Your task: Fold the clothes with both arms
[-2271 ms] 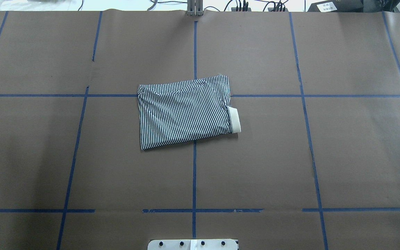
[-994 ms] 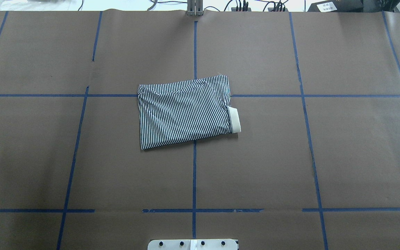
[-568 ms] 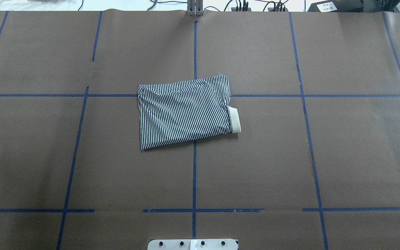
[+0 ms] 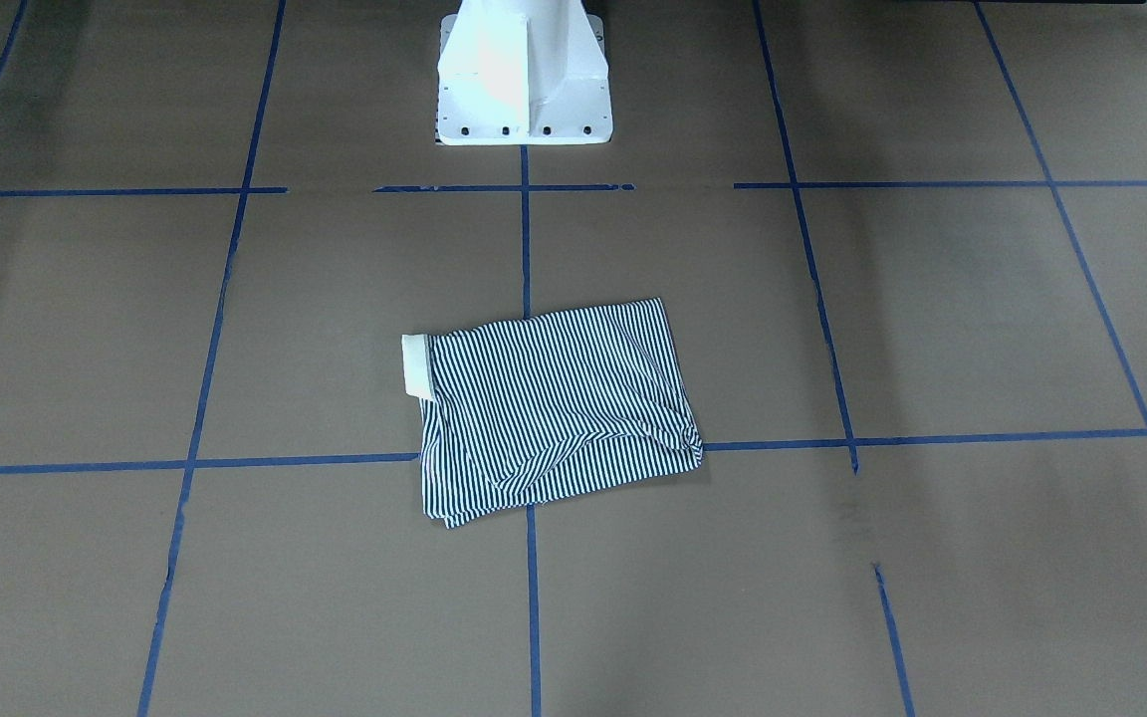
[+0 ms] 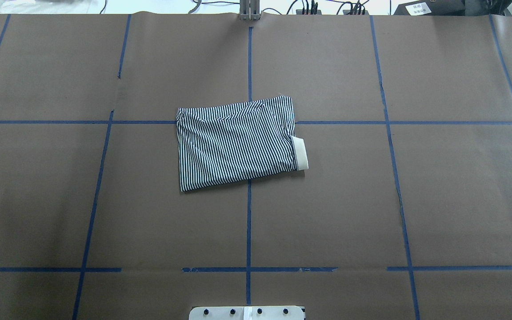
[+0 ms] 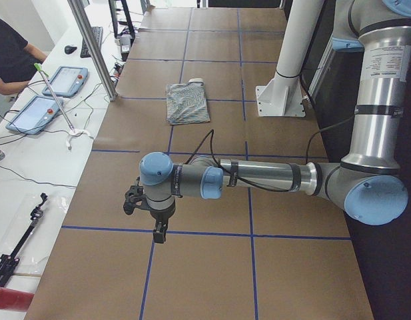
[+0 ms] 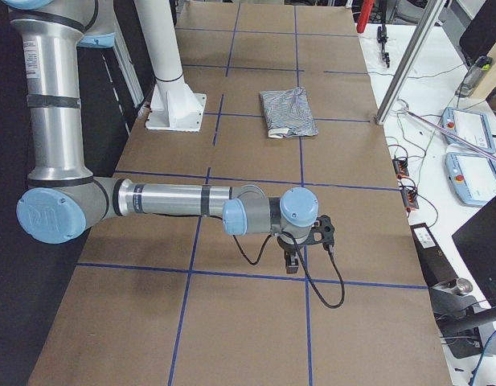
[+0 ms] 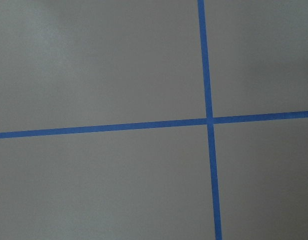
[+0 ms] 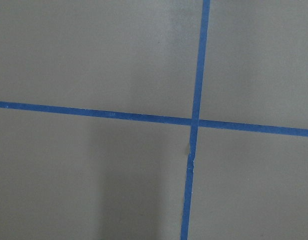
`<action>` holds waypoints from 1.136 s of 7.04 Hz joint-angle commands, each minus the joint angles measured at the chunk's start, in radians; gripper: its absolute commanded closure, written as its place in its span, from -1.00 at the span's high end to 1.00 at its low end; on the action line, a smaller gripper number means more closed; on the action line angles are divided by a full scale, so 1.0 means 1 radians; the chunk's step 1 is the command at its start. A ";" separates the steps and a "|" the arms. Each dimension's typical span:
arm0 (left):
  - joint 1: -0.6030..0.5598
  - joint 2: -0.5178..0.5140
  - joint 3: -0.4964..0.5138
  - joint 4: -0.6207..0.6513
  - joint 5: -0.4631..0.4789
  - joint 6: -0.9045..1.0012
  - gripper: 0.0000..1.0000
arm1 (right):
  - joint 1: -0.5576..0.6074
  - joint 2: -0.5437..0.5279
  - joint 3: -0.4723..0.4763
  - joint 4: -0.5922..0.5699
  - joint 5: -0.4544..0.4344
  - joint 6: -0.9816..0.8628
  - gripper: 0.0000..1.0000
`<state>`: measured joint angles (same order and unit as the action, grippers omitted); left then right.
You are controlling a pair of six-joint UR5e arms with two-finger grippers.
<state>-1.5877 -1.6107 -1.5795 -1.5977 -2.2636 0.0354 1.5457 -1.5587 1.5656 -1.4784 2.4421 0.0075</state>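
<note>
The clothes, one navy-and-white striped shirt, lie folded into a compact rectangle near the table's middle, cream collar sticking out at one side. The same shirt shows in the front-facing view, and far off in both side views. My left arm stretches low over the table far from the shirt, its gripper pointing down; I cannot tell if it is open or shut. My right arm mirrors it, and its gripper is likewise unreadable. Both wrist views show only brown paper and blue tape.
The white pedestal base stands at the robot's side of the table. Blue tape lines grid the brown paper. A side bench holds tablets, cables and a metal post, with a person's arm there.
</note>
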 commanded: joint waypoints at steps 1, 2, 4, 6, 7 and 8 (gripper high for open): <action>0.000 0.000 0.001 -0.002 0.001 -0.002 1.00 | 0.001 0.000 0.001 0.000 0.003 0.000 1.00; 0.000 0.000 0.001 -0.001 -0.001 0.000 1.00 | 0.001 -0.001 0.001 0.001 0.005 0.000 1.00; 0.000 0.000 0.003 -0.004 -0.001 -0.002 1.00 | 0.002 -0.006 0.013 -0.007 0.006 0.000 1.00; 0.000 0.000 0.001 -0.002 -0.001 0.000 1.00 | 0.004 -0.004 0.013 -0.007 0.006 0.000 1.00; 0.000 0.000 0.003 -0.004 -0.001 0.000 1.00 | 0.004 -0.006 0.013 -0.005 0.006 0.000 1.00; 0.000 0.000 0.003 -0.004 -0.001 0.000 1.00 | 0.005 -0.006 0.013 -0.003 0.006 -0.001 1.00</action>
<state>-1.5877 -1.6107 -1.5777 -1.6009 -2.2642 0.0352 1.5498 -1.5642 1.5784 -1.4835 2.4482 0.0074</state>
